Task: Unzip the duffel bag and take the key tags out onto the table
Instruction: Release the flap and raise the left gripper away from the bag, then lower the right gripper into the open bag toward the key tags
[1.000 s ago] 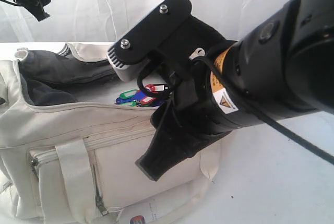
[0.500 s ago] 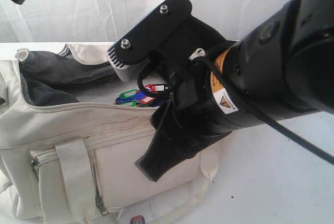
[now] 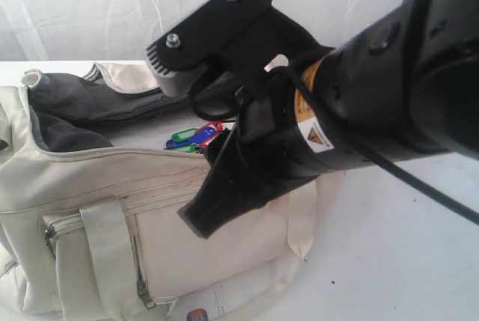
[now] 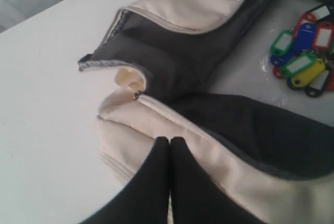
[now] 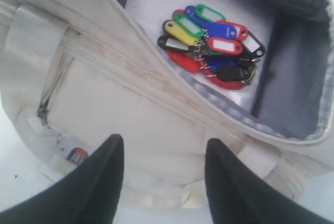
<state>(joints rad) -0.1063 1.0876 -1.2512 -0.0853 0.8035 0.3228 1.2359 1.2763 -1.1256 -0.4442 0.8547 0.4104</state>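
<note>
the duffel bag (image 3: pixel 187 216) is soft cream cloth with a dark grey lining. its top is unzipped and gaping, and the fabric slumps in loose folds. a shiny cream strap (image 3: pixel 105 261) runs down its front beside a grey pocket zipper (image 5: pixel 49 98). it sits on the table (image 4: pixel 47 104), which is plain, smooth and white.

the key tags (image 5: pixel 209 46) lie inside the bag on its pale floor. they are small glossy plastic tabs in red, yellow, blue, green and black, bunched on metal rings, several with white paper windows.

my right arm (image 3: pixel 337 111) fills much of the exterior view and hides the right end of the bag; only a few tags peek out beside it. in the left wrist view the bunch is cut off at the frame edge. a small paper label (image 5: pixel 77 155) with a red-blue mark sits on the table at the foot of the bag's front, too blurred to read.

the right gripper (image 5: pixel 164 143) has its jaws spread wide with nothing in them. it hangs over the bag's front wall, with the tags past the fingertips, across the zipper edge and inside the opening. the left gripper (image 4: pixel 169 140) has its two black fingers pressed together over the cream end of the bag, near the little metal zipper pull (image 4: pixel 136 95). i see nothing pinched between them. the tags are well apart from it, deep in the far side of the opening.
</note>
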